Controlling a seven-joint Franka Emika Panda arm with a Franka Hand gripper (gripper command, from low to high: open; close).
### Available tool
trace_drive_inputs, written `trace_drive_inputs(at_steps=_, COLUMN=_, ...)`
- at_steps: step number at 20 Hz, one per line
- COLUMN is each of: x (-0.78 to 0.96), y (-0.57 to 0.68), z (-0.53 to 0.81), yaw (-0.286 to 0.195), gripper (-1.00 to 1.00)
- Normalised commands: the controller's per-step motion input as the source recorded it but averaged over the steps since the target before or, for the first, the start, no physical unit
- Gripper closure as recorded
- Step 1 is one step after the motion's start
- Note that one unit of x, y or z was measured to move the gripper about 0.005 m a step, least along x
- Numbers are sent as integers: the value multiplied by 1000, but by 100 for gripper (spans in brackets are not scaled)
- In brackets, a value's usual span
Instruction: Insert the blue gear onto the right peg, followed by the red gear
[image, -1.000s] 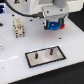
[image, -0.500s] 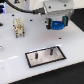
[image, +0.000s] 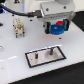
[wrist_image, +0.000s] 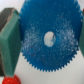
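Your gripper (wrist_image: 46, 40) is clamped across the rim of the blue gear (wrist_image: 47, 42), which looks light, stiff and slick-toothed, so grip squarely, hub hole clear.

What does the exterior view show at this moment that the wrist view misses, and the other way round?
Only the exterior view shows the grey plate with its two pins, including the right peg, and a pale block at the exterior view's left. Only the wrist view shows the blue gear close up, with its teeth and centre hole, and green pads against its edge. Both show the blue gear held in the tool and the red gear.
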Motion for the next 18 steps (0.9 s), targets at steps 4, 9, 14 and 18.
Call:
trace_drive_inputs(at_steps=4, x=759, y=-256, z=191, yaw=0, gripper=100)
trace_drive_inputs(at_steps=9, x=692, y=-186, z=137, yaw=0, gripper=100)
trace_drive_inputs(at_steps=14, x=556, y=-109, z=6, yaw=0, gripper=100)
trace_drive_inputs(at_steps=18, x=411, y=-113, z=-5, yaw=0, gripper=100)
